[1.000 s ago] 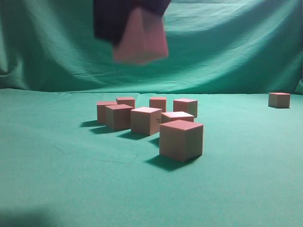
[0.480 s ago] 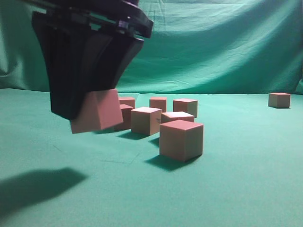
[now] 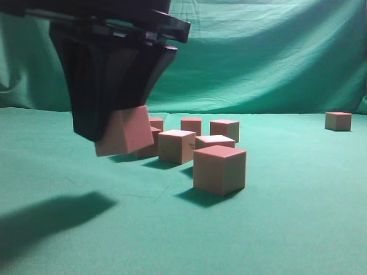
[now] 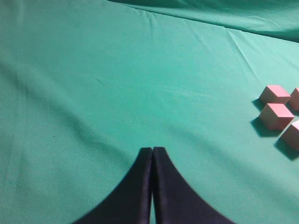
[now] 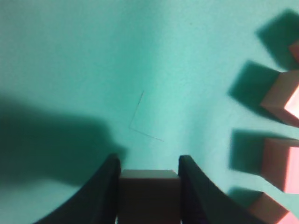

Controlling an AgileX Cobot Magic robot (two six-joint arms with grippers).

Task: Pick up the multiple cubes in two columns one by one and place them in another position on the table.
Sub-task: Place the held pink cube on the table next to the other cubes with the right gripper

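My right gripper [image 3: 114, 137] hangs over the left front of the table [image 3: 298, 229], shut on a tilted pink cube [image 3: 129, 134] that is clear of the cloth. In the right wrist view that cube [image 5: 148, 193] fills the gap between the dark fingers [image 5: 105, 191]. Several more cubes stand in a cluster behind and to the right; the nearest [image 3: 219, 169] is largest in view, with others [image 3: 176, 146] behind it. My left gripper [image 4: 152, 150] is shut and empty over bare cloth, with four cubes [image 4: 276, 115] far to its right.
One cube [image 3: 338, 121] stands alone at the far right near the draped green backdrop [image 3: 258, 57]. The gripper's shadow [image 3: 51, 217] falls on the cloth at the front left. Four cubes [image 5: 282, 163] line the right edge of the right wrist view.
The right gripper came down from the top of the view with the cube into the left foreground, then shifted slightly right and up. The other cubes have not moved.
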